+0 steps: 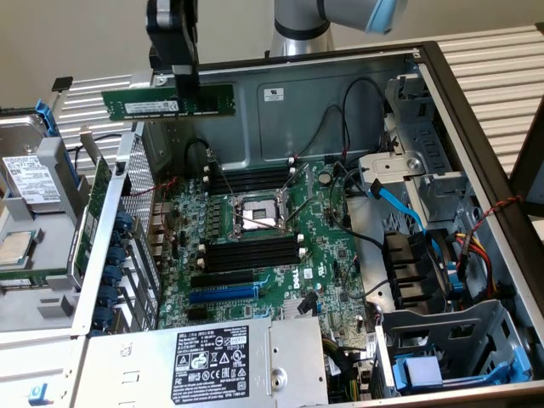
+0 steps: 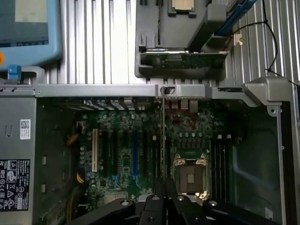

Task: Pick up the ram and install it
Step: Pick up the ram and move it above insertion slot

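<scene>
The ram point(image 1: 140, 104) above the motherboard point(image 1: 330, 228)

Ram point(image 1: 144, 104): long thin green stick with a white barcode label on the face toward the exterior camera and black chips toward the exterior view's right end. It is clamped near its middle by the gripper point(image 1: 185, 92) and hangs in the air. It stands on edge, with its long axis about level and its exterior-left end slightly lower. It is up above the open case point(image 1: 340, 81), near the far wall, well clear of the black slots point(image 1: 251, 180) and not seated. In the wrist view the ram point(image 2: 162, 136) shows edge-on as a thin line out from the gripper point(image 2: 164, 187), roughly parallel to the slots point(image 2: 222, 154).
</scene>
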`<state>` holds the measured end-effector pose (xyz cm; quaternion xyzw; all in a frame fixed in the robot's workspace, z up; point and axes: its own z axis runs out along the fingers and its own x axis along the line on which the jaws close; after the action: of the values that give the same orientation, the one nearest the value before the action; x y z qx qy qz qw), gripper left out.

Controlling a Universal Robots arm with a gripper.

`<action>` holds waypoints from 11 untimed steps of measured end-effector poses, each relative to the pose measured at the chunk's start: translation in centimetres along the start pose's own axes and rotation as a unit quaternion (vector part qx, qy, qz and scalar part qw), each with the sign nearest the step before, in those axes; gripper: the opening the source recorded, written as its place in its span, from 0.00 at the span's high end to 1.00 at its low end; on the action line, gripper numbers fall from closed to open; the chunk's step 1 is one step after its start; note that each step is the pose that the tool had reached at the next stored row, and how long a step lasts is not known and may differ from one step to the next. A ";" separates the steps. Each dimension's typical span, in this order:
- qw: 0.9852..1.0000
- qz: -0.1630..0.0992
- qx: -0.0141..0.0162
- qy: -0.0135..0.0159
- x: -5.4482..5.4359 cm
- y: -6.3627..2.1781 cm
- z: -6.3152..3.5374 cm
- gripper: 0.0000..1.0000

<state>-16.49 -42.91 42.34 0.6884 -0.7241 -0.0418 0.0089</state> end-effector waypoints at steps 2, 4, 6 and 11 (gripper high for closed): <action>1.000 0.000 0.000 0.000 -0.2 -0.89 0.09 0.88; 1.000 0.000 0.000 0.000 -0.5 -1.82 0.37 0.88; 1.000 0.000 0.000 0.000 -0.9 -2.73 0.69 0.88; 1.000 0.000 0.000 0.001 -1.9 -4.93 1.47 0.88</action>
<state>-11.57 -41.13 40.61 0.6883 -0.7242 -0.0413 0.0094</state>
